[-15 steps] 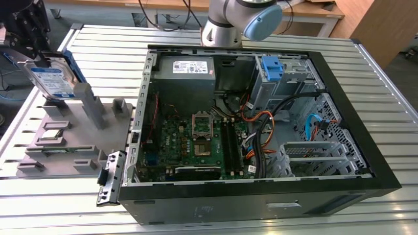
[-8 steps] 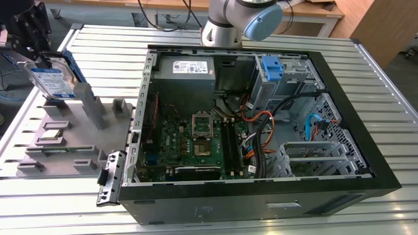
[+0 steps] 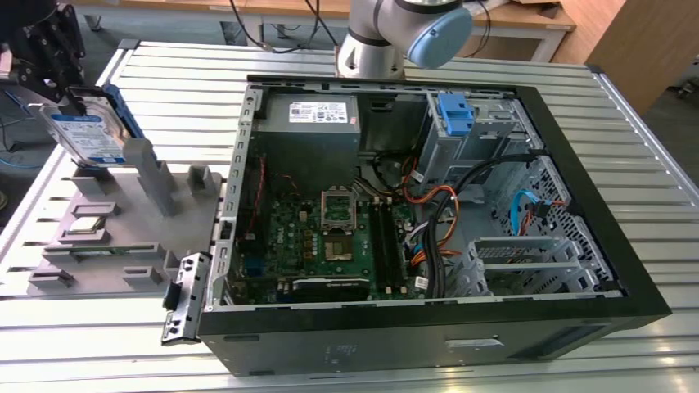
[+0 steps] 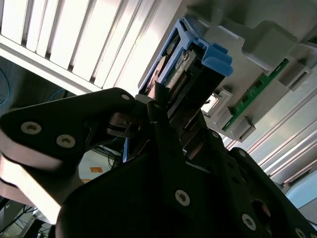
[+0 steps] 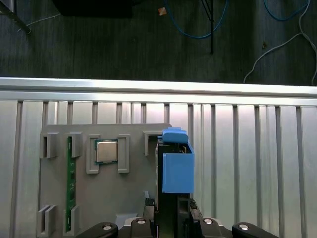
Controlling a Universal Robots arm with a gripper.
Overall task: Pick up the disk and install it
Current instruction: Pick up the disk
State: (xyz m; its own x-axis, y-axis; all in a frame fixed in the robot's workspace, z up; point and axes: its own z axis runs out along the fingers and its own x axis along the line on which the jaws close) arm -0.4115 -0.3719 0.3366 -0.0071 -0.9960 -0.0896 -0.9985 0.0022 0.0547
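Slatted aluminium tabletop (image 3: pixel 175 90): your hand (image 4: pixel 151 99) was clenched on the disk (image 3: pixel 87 135) at the grey fixture (image 3: pixel 120 237); such an edge-only pinch could have let it swivel and jam.

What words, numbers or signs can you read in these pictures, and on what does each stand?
No text reads clearly enough to quote.
Label on the disk: white with a blue band, print too small to read.
Sticker on the power supply: print too small to read.
Sticker on the case front: blurred.
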